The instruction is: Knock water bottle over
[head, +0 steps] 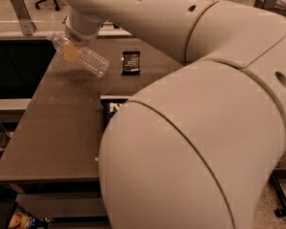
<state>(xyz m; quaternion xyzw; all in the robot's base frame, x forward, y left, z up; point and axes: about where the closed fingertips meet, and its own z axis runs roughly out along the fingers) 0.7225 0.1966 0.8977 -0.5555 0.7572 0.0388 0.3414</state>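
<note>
The water bottle (81, 57) is clear and ribbed, with a pale label band. It is tilted steeply at the far left of the brown table (62, 128), cap end up and to the left. My gripper (76, 43) is at the bottle's upper part, just below the white wrist, which hides most of it. I cannot tell whether the bottle's lower end rests on the table or hangs above it.
A small black packet (131, 62) lies right of the bottle. The blue chip bag (109, 109) is almost wholly hidden behind my arm, which fills the right and middle of the view. The table's left edge is close to the bottle. A bag (21, 221) lies on the floor below.
</note>
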